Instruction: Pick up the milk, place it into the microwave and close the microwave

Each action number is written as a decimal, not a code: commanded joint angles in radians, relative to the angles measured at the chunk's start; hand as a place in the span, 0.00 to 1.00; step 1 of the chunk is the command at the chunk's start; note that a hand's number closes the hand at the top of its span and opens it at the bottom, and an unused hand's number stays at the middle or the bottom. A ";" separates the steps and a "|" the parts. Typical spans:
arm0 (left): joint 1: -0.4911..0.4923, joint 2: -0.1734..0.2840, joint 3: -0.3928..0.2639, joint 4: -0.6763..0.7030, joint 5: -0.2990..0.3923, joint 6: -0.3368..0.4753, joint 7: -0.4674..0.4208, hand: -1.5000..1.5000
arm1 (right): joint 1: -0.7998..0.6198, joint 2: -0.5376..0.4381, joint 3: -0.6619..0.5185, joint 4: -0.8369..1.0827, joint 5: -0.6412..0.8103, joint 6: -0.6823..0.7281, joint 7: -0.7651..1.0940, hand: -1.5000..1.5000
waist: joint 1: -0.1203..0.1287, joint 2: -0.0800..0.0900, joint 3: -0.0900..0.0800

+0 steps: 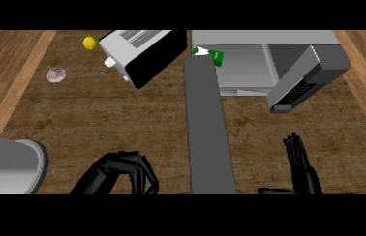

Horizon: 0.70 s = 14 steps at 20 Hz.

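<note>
The milk [211, 56], a small green and white carton, sits tilted at the front left corner of the open microwave [247, 68]. The open microwave door runs up the middle of the view and ends right at the carton. The left hand is at the lower left, fingers curled, away from the milk. A black jointed part of an arm [123, 169] shows at the lower left. My right hand [301, 169] rests open near the lower right edge, fingers up. The microwave door [307, 80] stands swung open at the microwave's left side, towards me.
A toaster oven [139, 53] stands tilted just left of the milk, with a lemon [89, 42] beside it. A garlic bulb [56, 74] lies at the far left. A grey round pot or bowl [20, 165] sits at the lower left edge.
</note>
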 commanded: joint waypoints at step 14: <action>-0.401 -0.037 -0.323 0.428 -0.086 0.120 0.044 1.00 | 0.389 -0.082 0.078 -0.464 -0.120 0.170 0.018 0.00 | -0.021 0.003 0.001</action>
